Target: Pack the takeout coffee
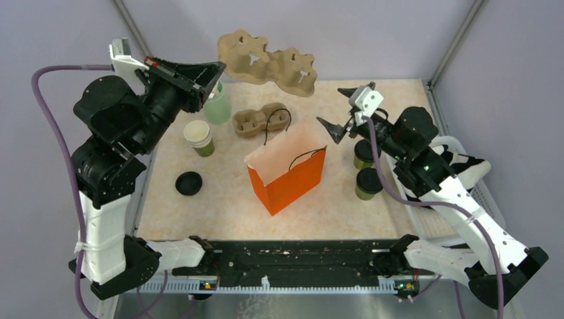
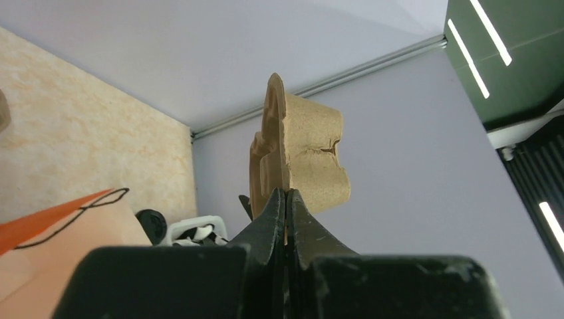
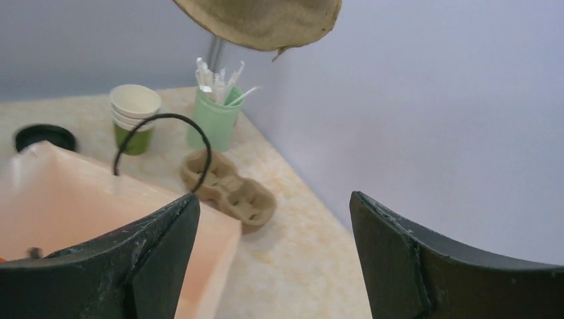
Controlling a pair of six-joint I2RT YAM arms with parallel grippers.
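Note:
Two takeout coffees, olive-green cups with black lids, stand at the right of the table: one further back (image 1: 363,154), one nearer (image 1: 369,183). An orange paper bag (image 1: 289,169) stands open mid-table, also in the right wrist view (image 3: 80,206). My left gripper (image 1: 223,66) is shut on the edge of a brown pulp cup carrier (image 1: 266,63) and holds it high over the back of the table; the left wrist view shows the grip (image 2: 286,196) on the carrier (image 2: 306,159). My right gripper (image 1: 339,111) is open and empty (image 3: 273,212), between the bag and the coffees.
A second pulp carrier (image 1: 261,121) lies behind the bag. A lidless cup stack (image 1: 199,137), a pale-green cup of white sticks (image 1: 217,105) and a loose black lid (image 1: 189,183) are at the left. A white tray (image 1: 489,193) sits at the right edge.

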